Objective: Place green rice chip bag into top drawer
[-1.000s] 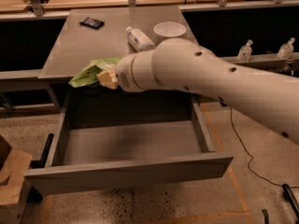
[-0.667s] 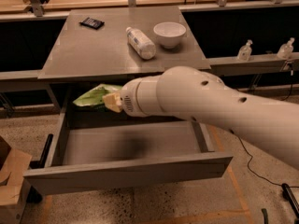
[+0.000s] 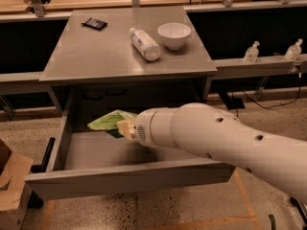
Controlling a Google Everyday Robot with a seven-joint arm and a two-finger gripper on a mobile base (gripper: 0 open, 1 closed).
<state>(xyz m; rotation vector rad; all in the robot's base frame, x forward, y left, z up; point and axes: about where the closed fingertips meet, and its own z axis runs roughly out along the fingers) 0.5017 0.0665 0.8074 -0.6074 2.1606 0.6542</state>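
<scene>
I hold the tool (image 3: 123, 127) clamped on the green rice chip bag (image 3: 106, 121), which hangs over the rear of the open top drawer (image 3: 129, 178), below the bench (image 3: 96, 54) edge, so that a release should, I think, drop it inside.

One end effector (image 3: 125, 128) sits over the one top drawer (image 3: 129, 181), one green rice chip bag (image 3: 109, 120) touching its tip. Beyond it, one counter (image 3: 96, 51) carries one clear bottle (image 3: 144, 43), one bowl (image 3: 174, 34) and one black packet (image 3: 94, 23); two small pump bottles (image 3: 251, 52) stand well apart.
</scene>
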